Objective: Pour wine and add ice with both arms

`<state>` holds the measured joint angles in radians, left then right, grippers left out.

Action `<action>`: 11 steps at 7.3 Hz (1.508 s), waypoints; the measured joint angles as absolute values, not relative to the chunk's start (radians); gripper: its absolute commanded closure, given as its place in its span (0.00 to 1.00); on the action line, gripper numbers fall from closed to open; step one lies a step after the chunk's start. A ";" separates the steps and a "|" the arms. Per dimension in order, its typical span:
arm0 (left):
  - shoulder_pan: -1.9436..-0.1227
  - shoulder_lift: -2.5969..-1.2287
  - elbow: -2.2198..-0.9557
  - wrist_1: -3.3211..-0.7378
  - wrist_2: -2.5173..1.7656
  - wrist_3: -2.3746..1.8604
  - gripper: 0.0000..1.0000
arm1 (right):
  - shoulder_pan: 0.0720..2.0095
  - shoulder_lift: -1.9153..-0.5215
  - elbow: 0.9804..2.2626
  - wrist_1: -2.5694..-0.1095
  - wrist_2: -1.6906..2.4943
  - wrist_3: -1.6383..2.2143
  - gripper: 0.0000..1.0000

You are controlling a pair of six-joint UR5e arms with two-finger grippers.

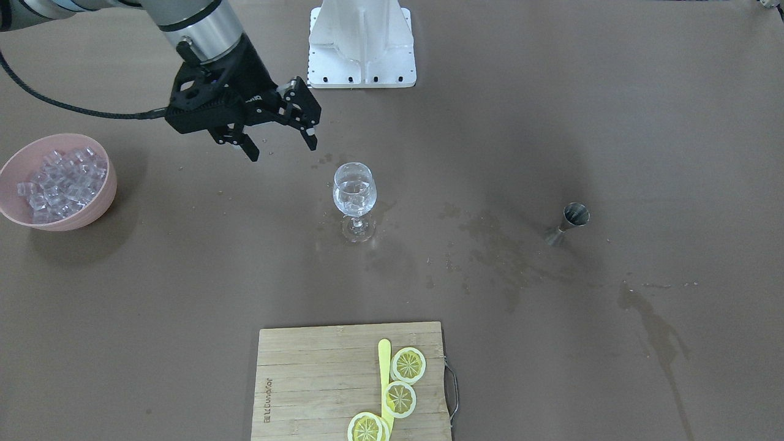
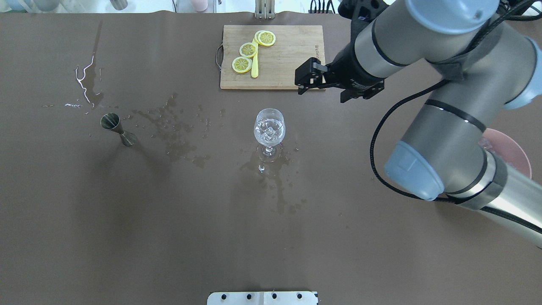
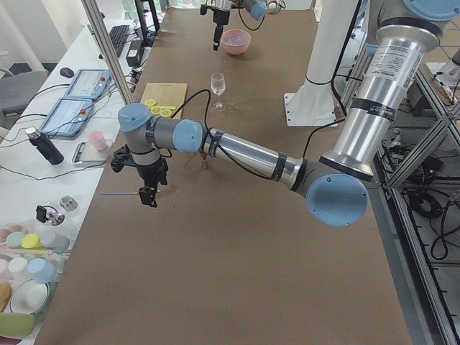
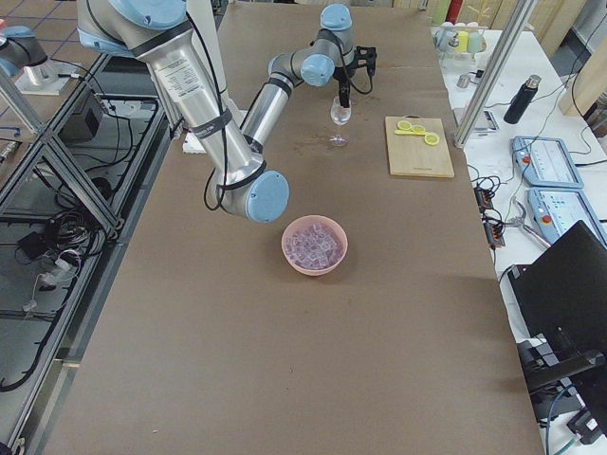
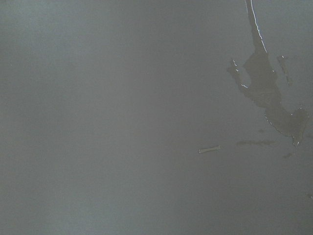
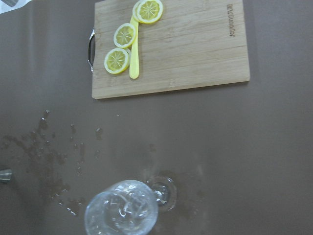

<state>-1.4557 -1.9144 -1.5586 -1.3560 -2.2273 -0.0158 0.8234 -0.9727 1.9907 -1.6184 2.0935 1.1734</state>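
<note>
Exterior front-facing: the right jaws are hovering released at ten o'clock from the glass (image 1: 354, 190). Left jaws: open.

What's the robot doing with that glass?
The right gripper hangs open and empty over the table, close to the wine glass, which already has ice in it. The pink bowl holds lots more. The left gripper is far off near the table's other end; it's open.
</note>
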 measured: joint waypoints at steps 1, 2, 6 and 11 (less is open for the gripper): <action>-1.460 -1.915 -1.560 -1.356 -2.227 -0.015 0.02 | 0.896 -1.021 2.004 -1.668 2.170 1.107 0.00; -1.464 -1.915 -1.562 -1.356 -2.227 -0.014 0.02 | 0.977 -1.069 2.012 -1.735 2.242 0.996 0.00; -1.478 -1.903 -1.565 -1.356 -2.228 -0.008 0.02 | 1.183 -1.327 1.999 -1.924 2.266 0.346 0.00; -1.527 -1.822 -1.535 -1.355 -2.247 0.131 0.02 | 1.375 -1.457 1.779 -1.879 2.261 0.066 0.00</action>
